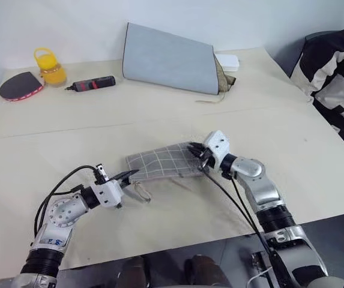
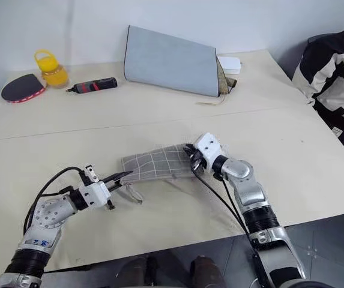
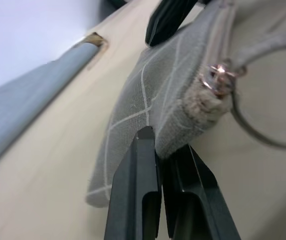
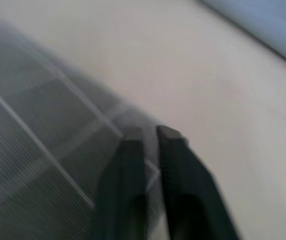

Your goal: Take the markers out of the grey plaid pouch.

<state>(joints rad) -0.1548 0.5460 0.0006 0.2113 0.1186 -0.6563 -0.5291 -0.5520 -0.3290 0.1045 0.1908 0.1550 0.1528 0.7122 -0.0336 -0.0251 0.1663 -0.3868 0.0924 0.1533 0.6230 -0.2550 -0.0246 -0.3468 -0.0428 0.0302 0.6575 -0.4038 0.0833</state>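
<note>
The grey plaid pouch [image 1: 161, 163] lies stretched between both grippers, partly lifted off the desk [image 1: 178, 114]. The left gripper [image 3: 158, 150] has its jaws clamped tight on the strap-end corner. The right gripper [image 1: 200, 153] meets the far end, its jaws slightly parted over fabric; whether they grip it, I cannot tell.

Both arms reach inward over the table, roughly level. The left gripper [image 3: 157, 150] is pinched closed on the pouch [image 1: 162, 162]; the right gripper [image 1: 197, 151] meets its far end.
</note>
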